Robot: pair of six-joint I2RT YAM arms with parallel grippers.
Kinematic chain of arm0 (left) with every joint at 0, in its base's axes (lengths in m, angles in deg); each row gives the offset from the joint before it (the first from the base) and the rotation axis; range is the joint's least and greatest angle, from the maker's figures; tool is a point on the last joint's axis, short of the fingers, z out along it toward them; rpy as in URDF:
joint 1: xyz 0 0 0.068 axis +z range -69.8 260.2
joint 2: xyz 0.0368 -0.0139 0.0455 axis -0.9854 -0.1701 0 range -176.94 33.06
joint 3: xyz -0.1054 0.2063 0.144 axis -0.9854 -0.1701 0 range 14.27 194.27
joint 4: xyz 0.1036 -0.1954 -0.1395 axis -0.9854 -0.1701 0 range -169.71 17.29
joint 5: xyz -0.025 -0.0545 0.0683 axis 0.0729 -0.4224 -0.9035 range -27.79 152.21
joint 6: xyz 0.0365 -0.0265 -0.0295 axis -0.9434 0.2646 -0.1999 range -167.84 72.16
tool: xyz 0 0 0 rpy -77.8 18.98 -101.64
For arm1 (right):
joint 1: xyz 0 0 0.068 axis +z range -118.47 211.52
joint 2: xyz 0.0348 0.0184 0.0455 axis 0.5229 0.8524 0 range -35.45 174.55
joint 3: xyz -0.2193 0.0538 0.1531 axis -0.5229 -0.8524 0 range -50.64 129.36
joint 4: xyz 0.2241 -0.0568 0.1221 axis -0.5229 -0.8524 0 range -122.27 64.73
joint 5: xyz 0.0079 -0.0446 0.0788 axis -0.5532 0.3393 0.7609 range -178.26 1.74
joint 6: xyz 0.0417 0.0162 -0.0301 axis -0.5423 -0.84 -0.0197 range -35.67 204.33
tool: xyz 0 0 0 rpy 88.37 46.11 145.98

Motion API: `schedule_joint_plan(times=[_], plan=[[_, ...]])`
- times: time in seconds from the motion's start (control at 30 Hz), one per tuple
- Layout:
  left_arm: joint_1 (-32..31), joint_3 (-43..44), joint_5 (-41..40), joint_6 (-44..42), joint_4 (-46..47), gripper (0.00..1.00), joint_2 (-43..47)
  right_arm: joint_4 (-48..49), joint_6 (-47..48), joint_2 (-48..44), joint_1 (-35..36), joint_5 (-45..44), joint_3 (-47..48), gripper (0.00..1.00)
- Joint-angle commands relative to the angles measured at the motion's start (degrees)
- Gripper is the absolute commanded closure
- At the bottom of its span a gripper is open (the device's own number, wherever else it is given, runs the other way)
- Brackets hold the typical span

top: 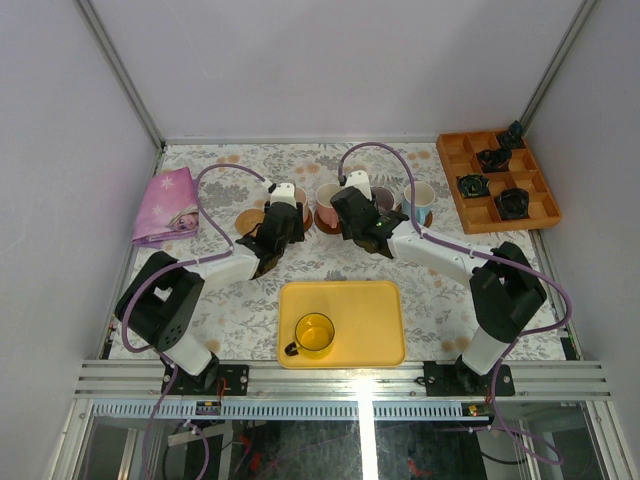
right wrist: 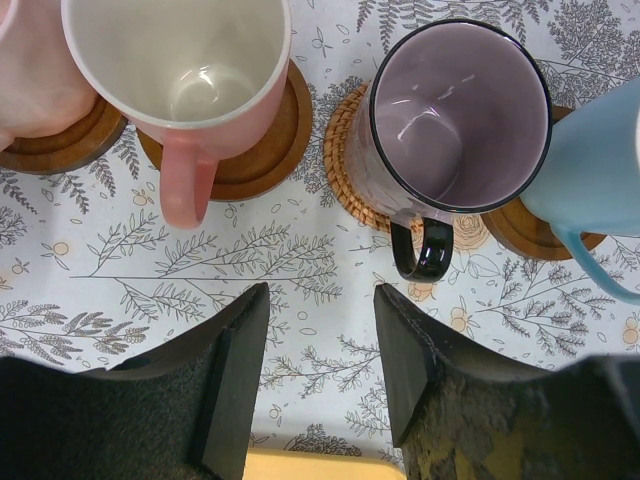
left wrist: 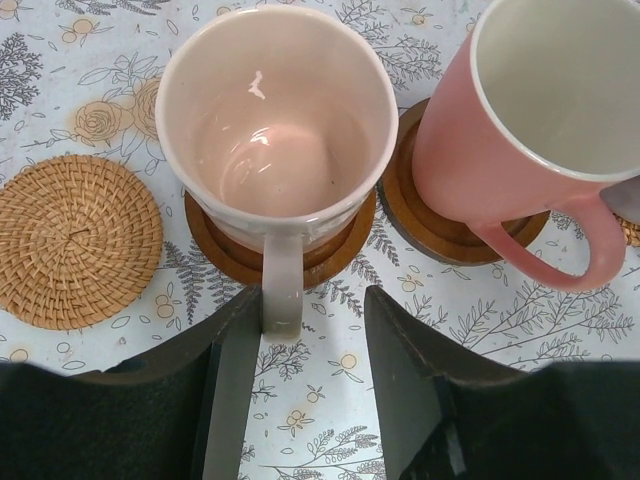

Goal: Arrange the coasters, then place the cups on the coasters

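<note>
Four cups stand on coasters in a row at the back. In the left wrist view the pale pink cup (left wrist: 275, 130) sits on a dark coaster (left wrist: 240, 262). Its handle tip lies against the left finger of my open left gripper (left wrist: 312, 300). The pink cup (left wrist: 530, 130) sits on a dark coaster (left wrist: 440, 235), and an empty woven coaster (left wrist: 75, 240) lies to the left. My right gripper (right wrist: 320, 300) is open and empty, short of the grey-purple cup (right wrist: 460, 110) on its woven coaster (right wrist: 345, 150). The light blue cup (right wrist: 590, 160) stands further right. The yellow cup (top: 313, 335) sits on the yellow tray (top: 375, 320).
An orange compartment box (top: 497, 180) with small black objects stands at the back right. A pink folded cloth (top: 167, 207) lies at the back left. The yellow tray sits at the near edge between the arm bases. Walls close in the left, right and back.
</note>
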Motion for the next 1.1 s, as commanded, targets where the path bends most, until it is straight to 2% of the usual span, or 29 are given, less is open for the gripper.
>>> schedule_joint_plan(times=[0.0, 0.13, 0.33, 0.5, 0.6, 0.83, 0.93, 1.03, 1.07], plan=[[-0.43, 0.03, -0.85, 1.06, -0.83, 0.56, 1.72, 0.91, -0.74, -1.69, -0.12, 0.16, 0.03, 0.46], [-0.46, 0.04, -2.38, 1.43, -2.46, 0.51, 2.42, 0.83, -0.85, -3.57, -0.15, 0.05, -0.15, 0.46], [-0.48, -0.33, -3.96, 1.14, -7.13, 0.18, 7.76, 0.54, -0.85, -5.78, -0.17, -1.36, -0.63, 0.46], [-0.49, 1.15, 0.26, -2.41, -17.46, 0.04, 15.42, -0.51, -0.92, -7.99, -0.11, -2.32, -0.72, 0.46], [-0.49, 4.83, 6.55, -5.13, -29.62, 0.0, 18.45, -2.32, -1.42, -9.84, -0.09, -2.4, -1.19, 0.46], [-1.38, 14.55, 20.6, -4.9, -57.35, 0.0, 22.67, -5.04, -2.95, -14.34, -0.13, -4.12, -3.79, 0.46], [-2.49, 18.88, 25.37, -1.96, -66.39, 0.0, 22.88, -6.47, -3.01, -15.26, -0.08, -5.64, -3.41, 0.46], [-6.34, 20.33, 27.04, 1.19, -72.18, 0.0, 23.09, -7.46, -3.04, -16.19, -0.43, -6.47, -2.85, 0.46], [-8.31, 20.25, 26.63, 2.38, -73.59, 0.0, 23.28, -7.73, -3.23, -16.5, -0.56, -6.72, -2.77, 0.41]])
